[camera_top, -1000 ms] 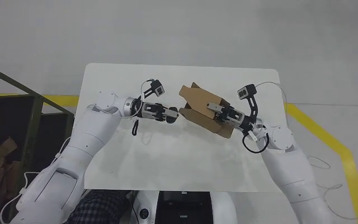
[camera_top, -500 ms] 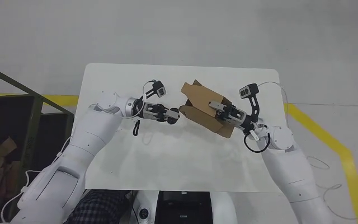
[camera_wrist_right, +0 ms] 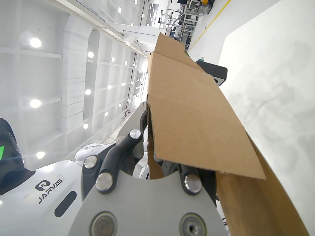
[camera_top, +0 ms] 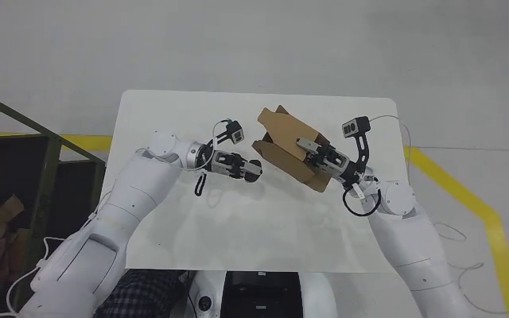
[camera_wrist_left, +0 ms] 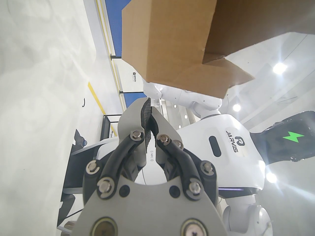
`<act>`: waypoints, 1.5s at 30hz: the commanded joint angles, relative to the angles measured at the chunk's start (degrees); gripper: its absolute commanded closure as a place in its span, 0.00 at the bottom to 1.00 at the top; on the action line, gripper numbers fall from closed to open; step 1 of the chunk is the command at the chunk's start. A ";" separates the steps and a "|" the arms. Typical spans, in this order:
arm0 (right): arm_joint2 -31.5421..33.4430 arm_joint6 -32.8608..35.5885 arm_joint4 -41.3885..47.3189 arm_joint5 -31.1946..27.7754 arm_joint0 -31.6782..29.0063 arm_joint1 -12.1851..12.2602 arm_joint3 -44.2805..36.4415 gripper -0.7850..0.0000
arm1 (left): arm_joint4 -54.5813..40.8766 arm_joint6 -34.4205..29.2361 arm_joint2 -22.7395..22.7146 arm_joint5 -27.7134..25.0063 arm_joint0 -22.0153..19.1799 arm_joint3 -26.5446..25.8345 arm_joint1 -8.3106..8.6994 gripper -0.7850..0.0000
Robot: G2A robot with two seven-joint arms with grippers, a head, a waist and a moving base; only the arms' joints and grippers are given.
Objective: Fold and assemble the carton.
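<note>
- While my right hand pinches a single carton wall, the half-formed box could twist or slip.
- My left hand, pressed together and empty, could dent it by pushing.

table and surroundings
a white table with rounded corners is set on a pale grey floor; a yellow floor line is painted past its right side, a dark metal frame is placed beside its left edge, and blue wall panels are seen farther off.
</note>
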 commanded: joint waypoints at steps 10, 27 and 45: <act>-1.96 1.83 0.35 1.42 -1.35 -0.20 -2.76 1.00 | -0.70 0.30 0.34 -0.30 -1.51 2.79 -0.85 1.00; -3.92 5.34 -0.18 4.01 -1.62 -0.25 -4.22 1.00 | -0.58 0.29 -1.00 -0.29 -0.93 2.37 -0.89 1.00; -6.56 5.68 -0.92 5.00 -0.60 -0.70 -3.49 1.00 | -1.19 0.00 -3.12 0.00 0.19 1.12 -0.50 1.00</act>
